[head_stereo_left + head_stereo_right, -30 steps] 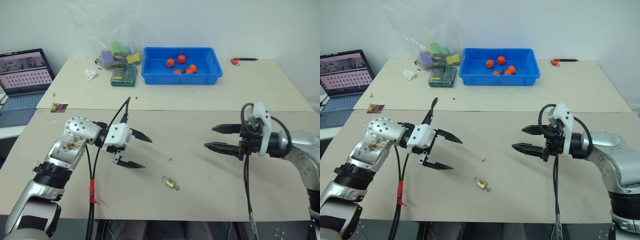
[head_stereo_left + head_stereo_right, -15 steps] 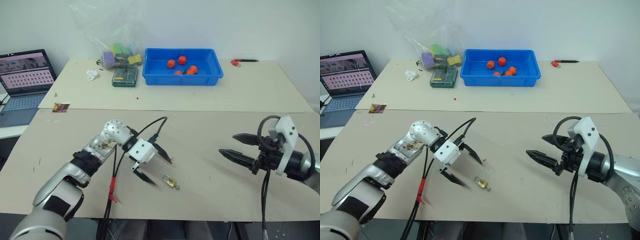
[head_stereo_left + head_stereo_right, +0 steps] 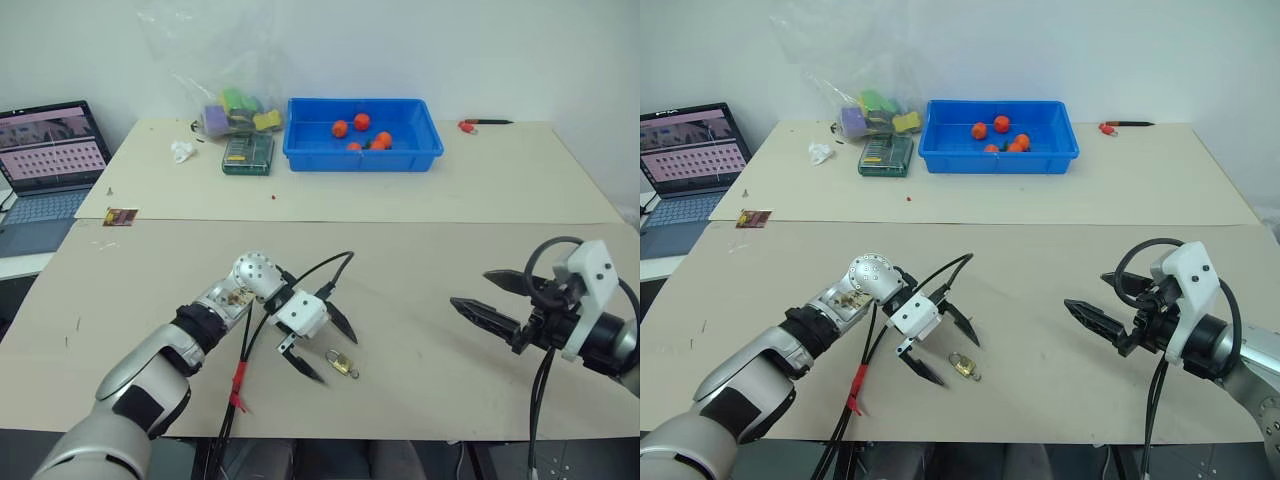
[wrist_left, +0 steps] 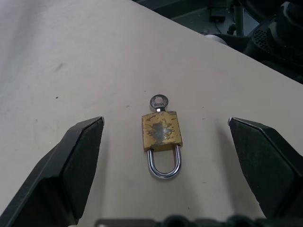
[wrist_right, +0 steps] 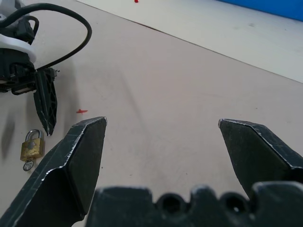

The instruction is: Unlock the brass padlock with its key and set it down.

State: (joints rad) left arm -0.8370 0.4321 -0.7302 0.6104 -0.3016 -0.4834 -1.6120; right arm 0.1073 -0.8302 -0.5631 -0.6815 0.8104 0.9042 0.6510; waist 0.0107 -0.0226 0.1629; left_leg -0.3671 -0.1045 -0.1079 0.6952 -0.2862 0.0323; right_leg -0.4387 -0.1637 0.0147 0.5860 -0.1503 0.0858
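The brass padlock (image 3: 342, 364) lies flat on the tan table near its front edge, silver shackle shut. The key (image 4: 159, 101) sticks out of the end of the body opposite the shackle. My left gripper (image 3: 336, 360) hangs low over the table, open, one finger on each side of the padlock without touching it. In the left wrist view the shackle end faces the gripper. My right gripper (image 3: 469, 289) is open and empty, well off to the right above the table, pointing left toward the padlock (image 5: 31, 147).
A blue tray (image 3: 363, 150) with several small orange-red balls stands at the back. Left of it are a green box (image 3: 247, 152) and a plastic bag of blocks (image 3: 235, 105). A laptop (image 3: 45, 150) sits far left, a red pen (image 3: 485, 123) back right.
My left gripper has swung down and right from mid-table to straddle the padlock. My right gripper has drawn back to the right. Both stayed open.
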